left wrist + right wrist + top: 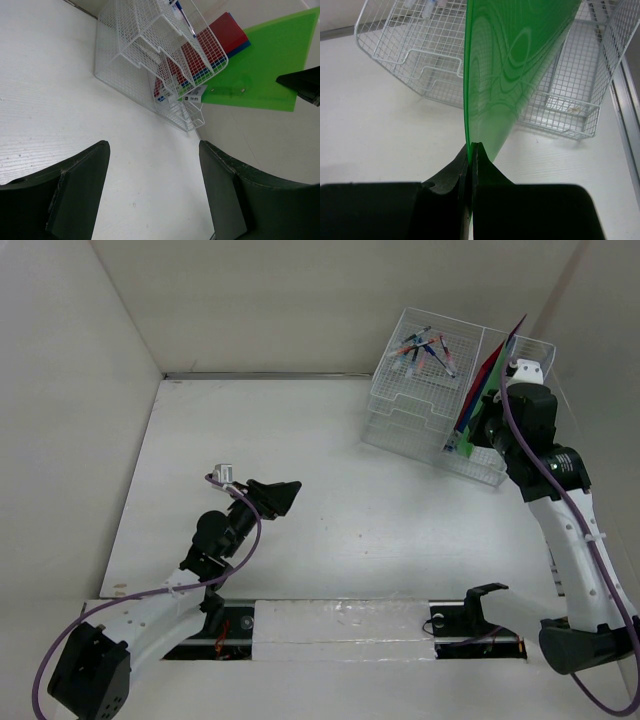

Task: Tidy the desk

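Right gripper (471, 147): I held it pinched tight on the near edge of a green sheet (515, 65).
Green sheet: stood on edge, its far end at the wire rack (420, 405), beside a red folder (220, 35).
Left gripper (152, 185): I kept it spread wide, holding nothing, well above bare desk (330, 500).
Desk: lay flat under both my arms, with the rack on its far right corner.
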`<state>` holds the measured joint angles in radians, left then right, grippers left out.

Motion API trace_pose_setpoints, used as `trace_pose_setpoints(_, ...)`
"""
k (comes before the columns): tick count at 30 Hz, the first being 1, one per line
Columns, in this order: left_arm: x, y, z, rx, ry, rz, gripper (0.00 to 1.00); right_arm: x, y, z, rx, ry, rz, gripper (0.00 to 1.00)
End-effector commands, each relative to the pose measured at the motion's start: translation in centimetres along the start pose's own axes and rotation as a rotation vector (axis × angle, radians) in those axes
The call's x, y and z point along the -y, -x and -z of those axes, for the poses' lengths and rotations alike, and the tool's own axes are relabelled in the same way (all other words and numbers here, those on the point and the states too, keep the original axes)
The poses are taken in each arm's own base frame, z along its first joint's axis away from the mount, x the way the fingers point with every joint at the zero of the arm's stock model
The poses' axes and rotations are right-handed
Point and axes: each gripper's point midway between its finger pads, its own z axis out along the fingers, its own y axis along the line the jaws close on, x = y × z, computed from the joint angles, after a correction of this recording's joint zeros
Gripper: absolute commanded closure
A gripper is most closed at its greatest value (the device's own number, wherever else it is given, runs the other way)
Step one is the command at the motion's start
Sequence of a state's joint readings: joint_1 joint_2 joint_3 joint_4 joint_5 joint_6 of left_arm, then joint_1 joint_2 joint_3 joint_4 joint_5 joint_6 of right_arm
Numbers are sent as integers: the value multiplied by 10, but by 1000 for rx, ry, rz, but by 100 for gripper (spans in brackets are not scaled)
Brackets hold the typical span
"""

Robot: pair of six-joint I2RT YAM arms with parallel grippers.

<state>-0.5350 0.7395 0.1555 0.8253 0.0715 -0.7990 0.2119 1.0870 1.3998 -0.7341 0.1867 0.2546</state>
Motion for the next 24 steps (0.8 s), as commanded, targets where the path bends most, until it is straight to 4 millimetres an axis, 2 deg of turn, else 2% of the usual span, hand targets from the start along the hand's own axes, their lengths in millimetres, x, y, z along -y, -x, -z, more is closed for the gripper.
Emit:
trace_pose_setpoints(1, 7, 5, 1, 25, -40, -2, 32, -35, 43, 17, 136, 149, -21, 100)
trace_pose_setpoints(4, 9, 6, 1, 25, -47, -4, 32, -30, 39, 9, 118, 143, -21, 100)
trace_pose_setpoints(6, 9, 6, 2, 29, -47, -5, 32, -34, 38, 9, 117, 170, -19, 100)
trace_pose_setpoints(14, 7, 6, 1, 27, -41, -4, 32, -50, 45, 28, 142, 201, -9, 100)
trace_pose_setpoints(19, 7, 5, 1, 24, -41, -2, 32, -51, 52, 37, 160, 188, -7, 100)
trace_pose_setpoints(24, 9, 6, 1, 27, -47, -5, 32, -48, 55, 36, 168, 166, -5, 100)
